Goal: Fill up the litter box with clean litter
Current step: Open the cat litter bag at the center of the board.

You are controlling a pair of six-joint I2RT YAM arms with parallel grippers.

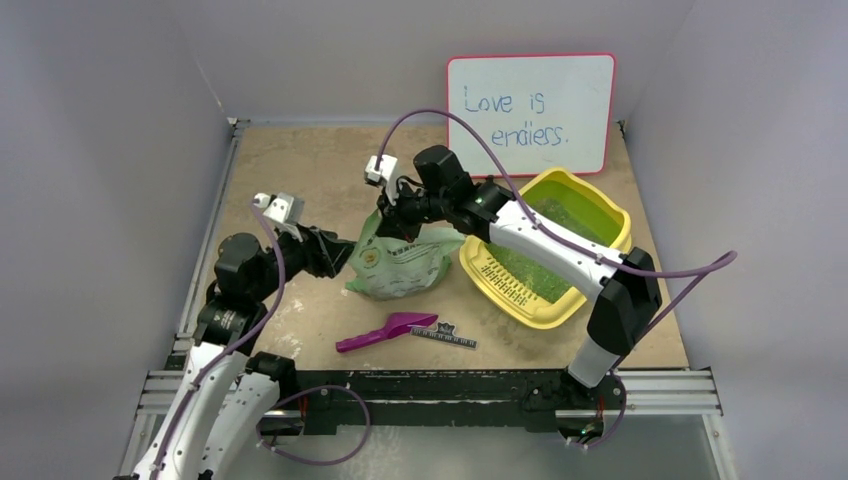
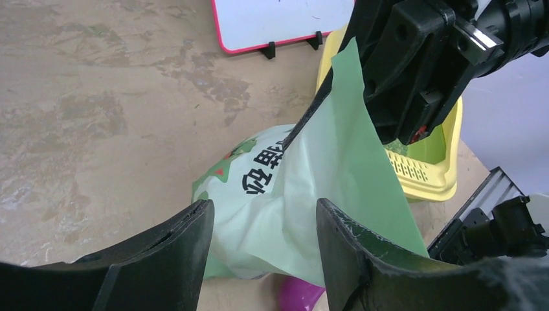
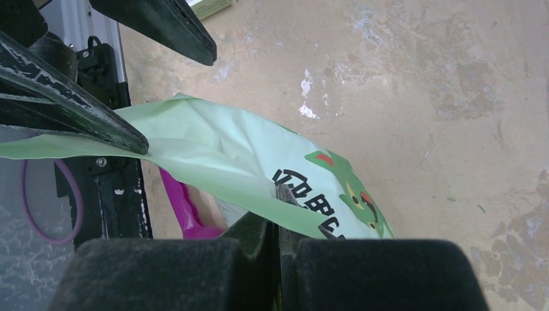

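1. The litter box [image 1: 590,290] is a shallow yellow plastic tray with rounded corners. It lies skewed on the right half of the table [image 1: 300,170], with its far corner close below the whiteboard [image 1: 530,110]
2. A slotted grille runs across the tray's end nearest the bag. Seen from the left wrist, that end shows as a pale yellow strip of small slots
3. The clean litter [image 1: 578,212] lies inside the tray as fine grass-green granules in a loose, grainy layer. It covers the floor from the grille side to the far wall, and the right forearm crosses above its middle
4. The pale green bag [image 1: 400,268] with its printed label stands just left of the litter box, slumped, with its top edge drawn upward
5. The right gripper [image 3: 278,192] is fully closed. Its two fingers are pressed together on the thin upper edge of the bag, just above the printed characters
6. The left gripper [image 2: 264,207] is parted about halfway and clamps nothing. A flap of the bag runs into the gap between its fingers [image 2: 362,259]; whether one of them touches the flap I cannot tell
7. The magenta scoop [image 1: 385,330] lies on the table in front of the bag, with a small black ruler [image 1: 445,336] just to its right
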